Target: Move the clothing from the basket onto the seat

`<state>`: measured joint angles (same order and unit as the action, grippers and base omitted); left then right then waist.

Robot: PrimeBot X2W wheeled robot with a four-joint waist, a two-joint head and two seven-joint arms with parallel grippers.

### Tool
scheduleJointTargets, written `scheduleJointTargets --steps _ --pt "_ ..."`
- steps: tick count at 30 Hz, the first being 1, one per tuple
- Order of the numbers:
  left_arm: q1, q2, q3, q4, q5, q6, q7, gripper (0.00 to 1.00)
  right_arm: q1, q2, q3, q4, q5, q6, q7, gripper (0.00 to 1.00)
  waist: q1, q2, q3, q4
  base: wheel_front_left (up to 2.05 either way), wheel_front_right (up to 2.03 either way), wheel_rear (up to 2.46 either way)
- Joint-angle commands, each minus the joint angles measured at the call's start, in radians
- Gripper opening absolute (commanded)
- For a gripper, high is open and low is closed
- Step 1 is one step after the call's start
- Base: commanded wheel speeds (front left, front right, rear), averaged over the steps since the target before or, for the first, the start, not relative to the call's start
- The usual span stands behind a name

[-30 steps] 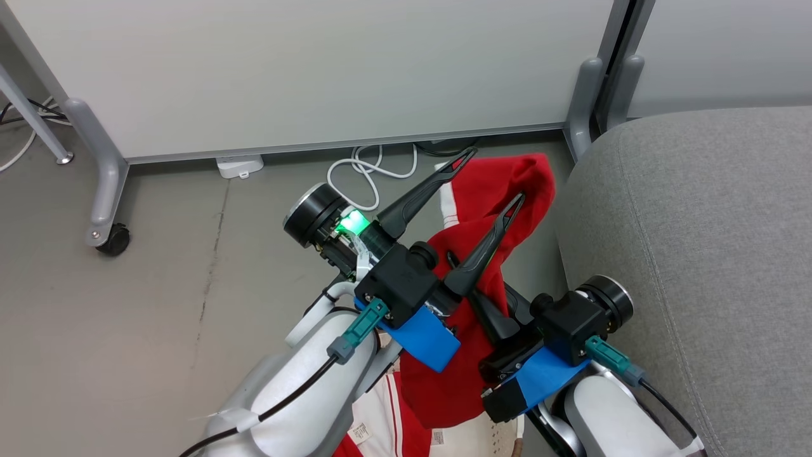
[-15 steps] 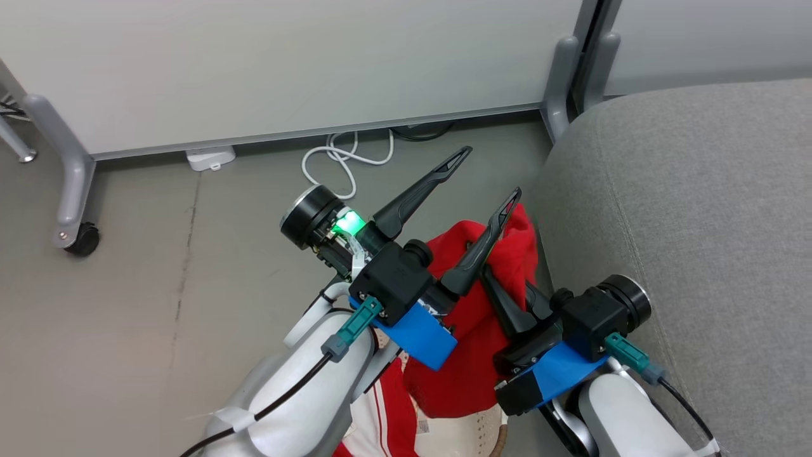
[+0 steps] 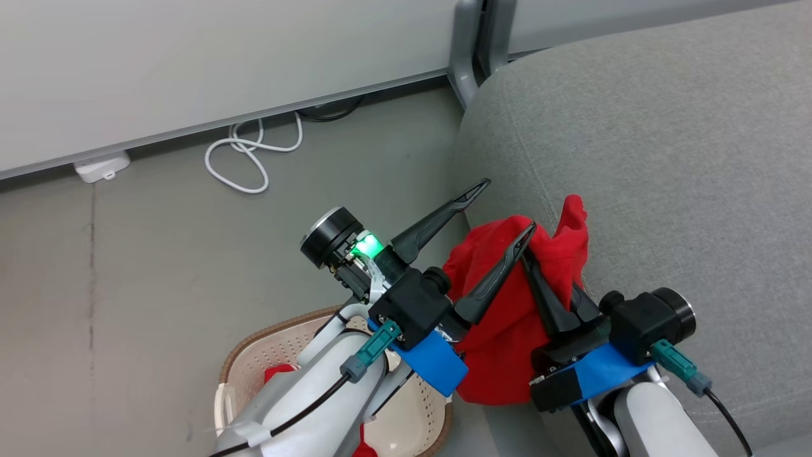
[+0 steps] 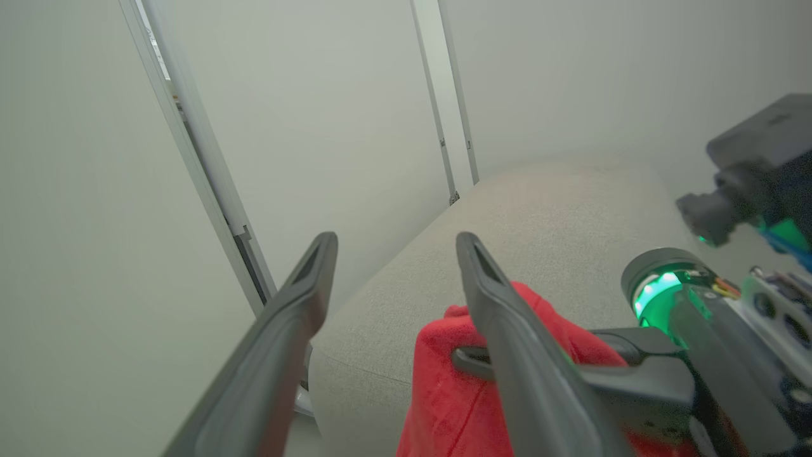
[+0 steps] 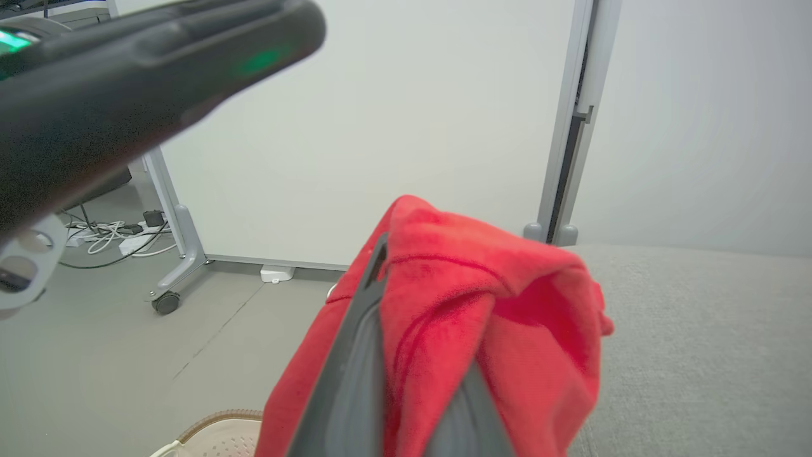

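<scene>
Right jaws are clenched on a red garment (image 3: 501, 355). In the right wrist view the cloth is bunched up between and over the fingers, but the left one shows up to its tip. In the head view the garment hangs down from that grip right at the front left corner of the seat (image 3: 666, 158). Its top bit pokes up in front of the grey cushion and the rest dangles along the cushion's side. I can't tell whether it's actually touching the seat.

Left jaws are released, spread wide with nothing between them. One finger (image 3: 444, 219) points out over the floor (image 3: 158, 254) toward the seat's edge. The other one crosses in front of the garment, just beside the right jaws' tips. From the left wrist cam that second finger overlaps the red cloth, with the seat stretching away behind it.

The basket (image 3: 254, 365) sits on the floor at the lower left, partly hidden under my left forearm (image 3: 317, 406). There's a bit more red cloth (image 3: 279, 371) showing inside it. It's well below the hanging garment and near the seat's side.

Further back, a white cable (image 3: 244, 155) is looped on the floor by the foot of a pale panel (image 3: 190, 57).
</scene>
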<state>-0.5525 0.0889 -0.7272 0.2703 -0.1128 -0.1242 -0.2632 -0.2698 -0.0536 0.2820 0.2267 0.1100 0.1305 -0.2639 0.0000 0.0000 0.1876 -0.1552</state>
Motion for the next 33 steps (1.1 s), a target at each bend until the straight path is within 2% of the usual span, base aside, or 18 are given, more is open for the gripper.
scheduleJointTargets --steps 1,7,16,24,33 --pt "0.013 0.005 -0.007 0.002 -0.001 -0.005 -0.003 1.0 0.017 0.002 -0.018 -0.014 -0.003 0.0 -0.001 0.0 0.0 0.0 0.0 -0.03 0.0 0.0 0.0" --pt "0.012 0.016 -0.018 0.001 -0.001 -0.007 -0.002 1.0 0.05 0.003 -0.07 -0.037 -0.009 0.0 -0.001 0.0 0.0 0.0 0.014 -0.101 0.0 0.0 0.0" --pt "0.045 0.041 -0.031 0.006 -0.004 -0.006 -0.003 1.0 0.097 0.004 -0.141 -0.067 -0.012 0.0 -0.001 0.0 0.0 0.0 0.025 -0.16 0.0 0.0 0.0" --pt "0.05 0.046 -0.032 -0.003 0.002 -0.006 -0.003 1.0 0.109 0.004 -0.195 -0.106 0.022 0.0 -0.001 0.0 0.0 0.0 0.041 -0.167 0.0 0.0 0.0" --pt "0.004 0.068 -0.015 -0.014 0.019 -0.007 -0.003 1.0 -0.062 -0.005 -0.284 -0.153 0.006 0.0 -0.001 0.0 0.0 0.0 0.123 -0.142 0.0 0.0 0.0"
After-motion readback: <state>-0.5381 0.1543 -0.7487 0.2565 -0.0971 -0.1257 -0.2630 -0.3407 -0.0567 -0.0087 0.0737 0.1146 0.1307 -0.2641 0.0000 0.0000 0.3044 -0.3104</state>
